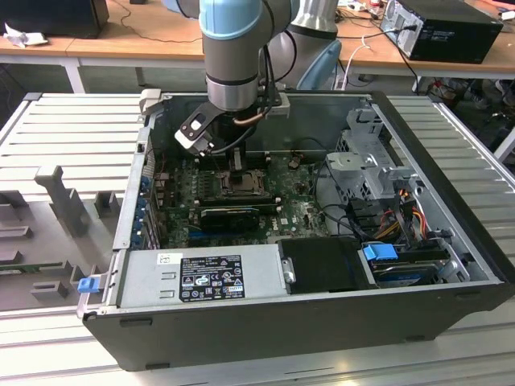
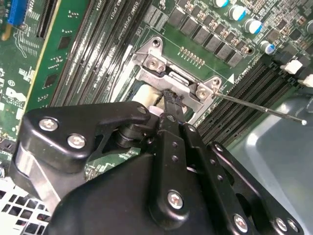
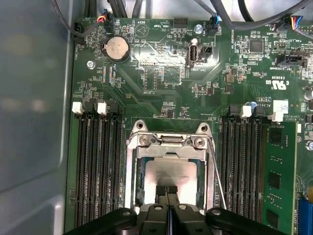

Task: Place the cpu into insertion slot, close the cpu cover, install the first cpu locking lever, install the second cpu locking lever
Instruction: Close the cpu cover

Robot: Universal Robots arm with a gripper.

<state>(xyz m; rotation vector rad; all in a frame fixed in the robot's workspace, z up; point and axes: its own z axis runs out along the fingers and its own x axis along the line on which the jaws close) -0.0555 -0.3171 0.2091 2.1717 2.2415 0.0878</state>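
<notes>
Your tightest edges are around the insertion slot [image 3: 132, 171]. Rows of long black memory slots [image 3: 98, 166] start just beside its metal rim on both sides. A thin wire locking lever [image 3: 218, 178] runs along one side of the slot, between the rim and the nearer memory rows. In the second wrist view it slants out and away from a corner of the slot. On the side of the slot away from the lever, past the memory rows, the grey case wall [image 3: 34, 122] rises.

Straight above the slot you have open room. In the exterior view the arm [image 1: 233, 48] comes down into the open case [image 1: 265, 322]. The drive cage [image 1: 366, 161] stands well apart from the slot toward the exterior view's right. The power supply box [image 1: 201, 277] lies near the slot, on the camera's side.

The gripper [image 3: 168, 193] has its fingers pressed together, with only a hairline seam between them and nothing seen pinched. The tips hang low at one edge of the slot, and you cannot tell whether they touch.

The cpu [image 3: 171, 169] lies flat inside the slot, with its silver top framed by the rim.

The slot sits on the green motherboard [image 3: 161, 73], and a coin battery [image 3: 116, 49] lies farther along the board. The case rests on a ribbed grey table [image 1: 80, 137].
</notes>
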